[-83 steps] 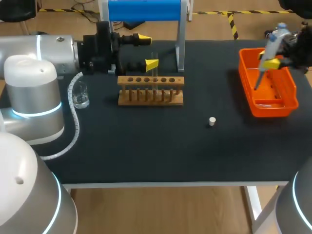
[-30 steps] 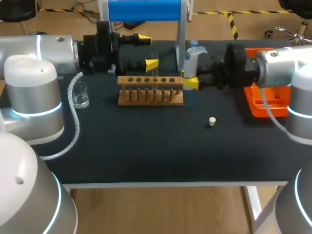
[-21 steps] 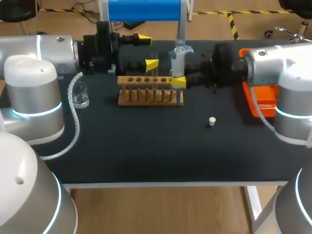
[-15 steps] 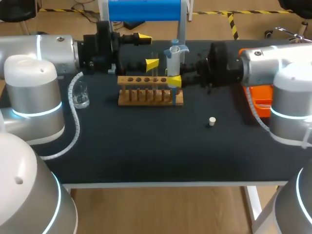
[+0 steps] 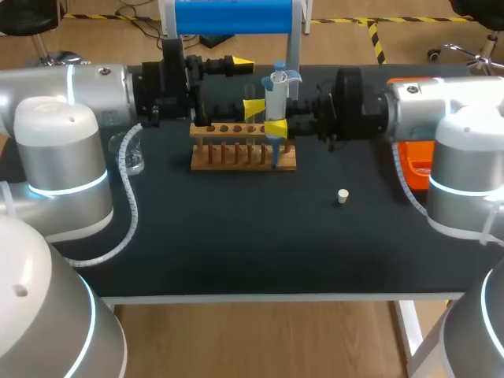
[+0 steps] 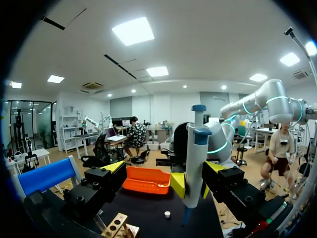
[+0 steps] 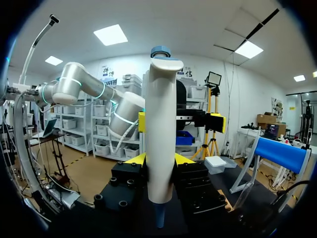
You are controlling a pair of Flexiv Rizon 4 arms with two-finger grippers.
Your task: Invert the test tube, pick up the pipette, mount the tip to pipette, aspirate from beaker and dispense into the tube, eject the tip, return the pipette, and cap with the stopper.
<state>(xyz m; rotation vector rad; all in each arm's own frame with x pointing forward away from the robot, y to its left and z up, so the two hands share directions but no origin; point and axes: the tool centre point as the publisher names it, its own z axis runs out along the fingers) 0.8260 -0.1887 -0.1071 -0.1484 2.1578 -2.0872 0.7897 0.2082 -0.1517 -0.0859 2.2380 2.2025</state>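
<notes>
My right tool (image 5: 275, 124) pinches the pipette (image 5: 277, 90) upright at the end of the rack (image 5: 236, 154), while my left tool (image 5: 245, 83) hangs spread just beside it.

A desk (image 5: 236, 252) with a matte black top and a thin white front edge stands on a white metal leg (image 5: 409, 335). Around it lies a light brown wooden floor (image 5: 260, 339), and a strip of yellow-and-black hazard tape (image 5: 376, 41) crosses the boards behind the desk. Overhead, a plain white ceiling (image 6: 208, 44) carries bright rectangular light panels (image 6: 132, 30) set well apart. The far wall (image 7: 129, 64) is white.
</notes>
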